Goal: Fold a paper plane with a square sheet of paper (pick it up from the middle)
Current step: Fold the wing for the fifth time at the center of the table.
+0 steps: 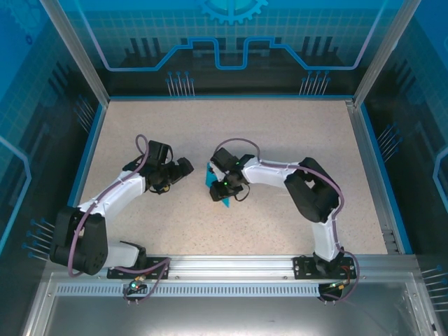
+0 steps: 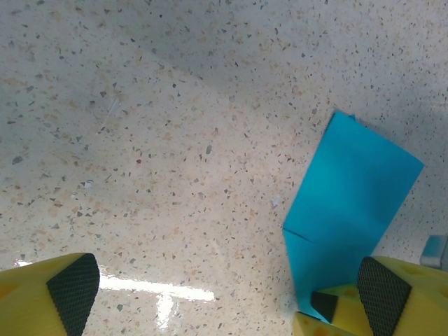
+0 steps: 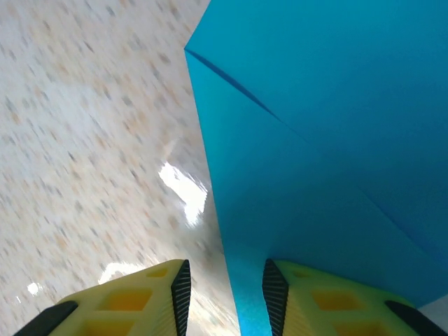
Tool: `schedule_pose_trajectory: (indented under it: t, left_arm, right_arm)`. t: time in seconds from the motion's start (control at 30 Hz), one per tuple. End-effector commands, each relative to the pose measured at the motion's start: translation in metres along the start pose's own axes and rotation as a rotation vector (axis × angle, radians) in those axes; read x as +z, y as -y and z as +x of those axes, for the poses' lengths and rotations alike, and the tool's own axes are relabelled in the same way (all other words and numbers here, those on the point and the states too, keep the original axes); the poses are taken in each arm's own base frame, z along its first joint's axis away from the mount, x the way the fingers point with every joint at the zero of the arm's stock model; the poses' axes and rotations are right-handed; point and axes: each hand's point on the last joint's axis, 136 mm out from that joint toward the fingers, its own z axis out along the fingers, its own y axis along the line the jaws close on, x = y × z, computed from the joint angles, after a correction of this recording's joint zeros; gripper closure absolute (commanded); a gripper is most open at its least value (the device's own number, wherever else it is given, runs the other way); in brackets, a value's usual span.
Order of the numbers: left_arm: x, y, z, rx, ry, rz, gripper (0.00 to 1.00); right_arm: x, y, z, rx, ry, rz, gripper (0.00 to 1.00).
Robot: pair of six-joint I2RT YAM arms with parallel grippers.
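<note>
**Step in hand.** A fold is part-made. My judgement is that the task is in its middle stage, with no dart shape yet.

**Pincers.** My left pincer (image 2: pixel 224 301) stands fully spread and holds nothing. It is held up above the worktop (image 2: pixel 140 140), just left of the sheet of paper (image 2: pixel 350 203). My right pincer (image 3: pixel 225 290) is narrowed, but a gap shows between its jaws. The sheet's left edge runs into that gap and lies against the right-hand jaw. The left-hand jaw is clear of it, so I do not call this a grip.

**Location.** The sheet lies at mid-worktop between the two pincers, with my right pincer directly over it.

**Next move, as judged.** The right jaws must close on that edge without sliding the sheet. The flap then has to be carried over to meet the crease squarely. My left pincer would have to move in to pin the sheet down meanwhile.

**Materials and shapes.**
- The paper is thin, plain teal-blue and matt, and is now a bent, many-sided shape with sharp corners.
- One straight diagonal crease and a small step in the left edge are visible.
- The worktop is pale speckled stone-effect, smooth and glossy, so the paper would slip on it easily.
- The fingers are yellow plastic with black ribbed pads (image 2: pixel 70 294).
</note>
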Motion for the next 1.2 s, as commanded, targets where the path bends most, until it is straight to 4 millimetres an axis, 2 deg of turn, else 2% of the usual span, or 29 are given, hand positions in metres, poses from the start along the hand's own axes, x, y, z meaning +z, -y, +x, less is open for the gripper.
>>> schedule_pose_trajectory:
  t: [0.0, 0.1, 0.23, 0.37, 0.5, 0.67, 0.97, 1.17]
  left_arm:
    - [-0.001, 0.003, 0.001, 0.024, -0.026, 0.020, 0.02]
    - [-0.001, 0.006, 0.004, 0.028, -0.035, 0.051, 0.01]
    - [-0.001, 0.012, 0.008, 0.034, -0.046, 0.089, 0.02]
    - [-0.001, 0.019, 0.015, 0.039, -0.060, 0.136, 0.02]
    - [0.003, 0.031, 0.026, 0.054, -0.101, 0.194, 0.02]
    - [0.008, 0.049, 0.040, 0.078, -0.165, 0.255, 0.03]
    - [0.028, 0.073, 0.067, 0.101, -0.288, 0.293, 0.13]
    - [0.039, 0.089, 0.085, 0.127, -0.370, 0.310, 0.21]
  right_arm:
    - [-0.009, 0.029, 0.046, -0.072, -0.148, 0.013, 0.63]
    - [-0.027, 0.024, 0.037, -0.084, -0.081, -0.014, 0.63]
    - [-0.060, 0.006, 0.002, 0.002, 0.105, -0.066, 0.61]
    - [-0.075, 0.018, -0.018, 0.234, 0.247, -0.015, 0.61]
    - [-0.072, 0.026, -0.025, 0.354, 0.303, -0.009, 0.62]
    - [-0.053, 0.039, -0.025, 0.433, 0.255, -0.002, 0.63]
    - [-0.023, 0.065, -0.007, 0.518, 0.176, 0.014, 0.64]
    - [-0.016, 0.077, 0.004, 0.564, 0.163, -0.041, 0.65]
